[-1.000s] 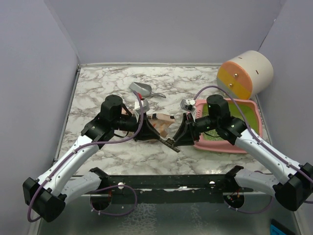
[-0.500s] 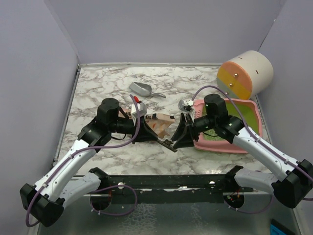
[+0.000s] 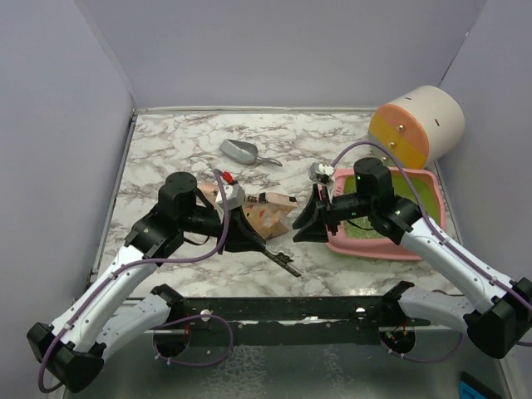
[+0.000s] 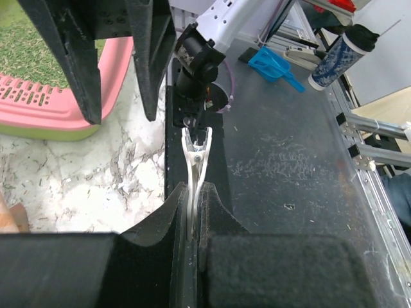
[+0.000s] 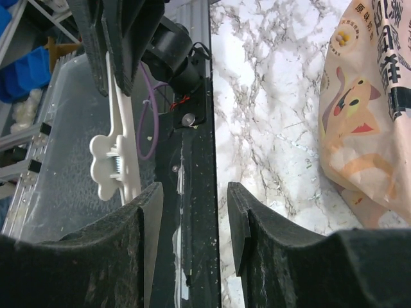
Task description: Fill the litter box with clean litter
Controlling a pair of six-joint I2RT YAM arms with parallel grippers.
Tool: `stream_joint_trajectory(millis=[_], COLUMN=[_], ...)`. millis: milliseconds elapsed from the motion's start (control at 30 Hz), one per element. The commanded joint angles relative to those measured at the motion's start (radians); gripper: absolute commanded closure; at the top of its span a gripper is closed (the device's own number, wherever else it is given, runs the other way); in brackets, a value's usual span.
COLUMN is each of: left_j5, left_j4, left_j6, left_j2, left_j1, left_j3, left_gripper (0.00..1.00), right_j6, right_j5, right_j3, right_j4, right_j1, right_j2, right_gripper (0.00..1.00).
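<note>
Left claw [image 4: 192, 192] closed, right claw [image 5: 192, 192] spread.

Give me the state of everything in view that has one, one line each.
left gripper: shut on the clip
right gripper: open, empty
clip: held, off the bag
bag: standing upright, unclipped
litter box: upright, uncovered
scoop: lying flat, unheld
cylinder: on its side
</note>
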Motion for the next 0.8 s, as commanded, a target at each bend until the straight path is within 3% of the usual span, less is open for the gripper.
stream_joint_trajectory(millis=[0, 767], left_j5=[0.071, -0.026], left_j4=[0.021, 0.106], left_j6=[-0.015, -0.058], left_j2=[-0.020, 0.101], left_j1=[0.000, 0.000], left_j3=[-0.003, 0.030], left_gripper=[1.00, 1.00], right_j6=[-0.007, 0.007], right_j5=[0.025, -0.082], right_j3=[0.020, -0.030], right_j4=[0.044, 0.063], right_j1=[-0.001, 0.007], right_j2=[0.006, -0.008], right_gripper=[0.55, 0.51])
